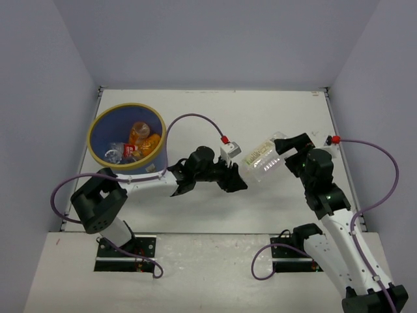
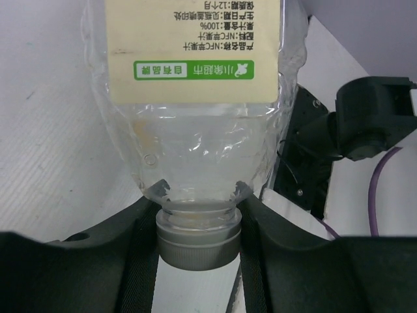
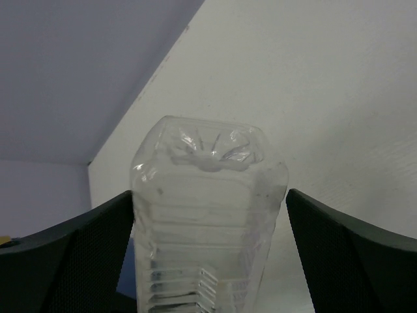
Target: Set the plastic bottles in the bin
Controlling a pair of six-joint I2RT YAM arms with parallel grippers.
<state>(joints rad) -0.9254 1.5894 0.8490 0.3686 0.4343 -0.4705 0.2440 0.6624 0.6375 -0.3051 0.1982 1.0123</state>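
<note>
A large clear plastic bottle [image 1: 264, 160] with a cream label lies held in the air between my two arms. My left gripper [image 1: 236, 177] is shut on its neck, just above the grey cap [image 2: 197, 240]; the label shows in the left wrist view [image 2: 193, 49]. My right gripper [image 1: 287, 147] is open around the bottle's base [image 3: 208, 195]; the left finger [image 3: 78, 254] touches it and the right finger [image 3: 355, 254] stands apart. The blue bin [image 1: 127, 105] with a yellow rim stands at the left and holds orange bottles [image 1: 140, 132] and a clear red-labelled one [image 1: 124, 151].
The white table [image 1: 215, 117] is walled in by grey panels at the back and sides. Purple cables [image 1: 195, 119] arch from both arms. The left arm's links lie just in front of the bin.
</note>
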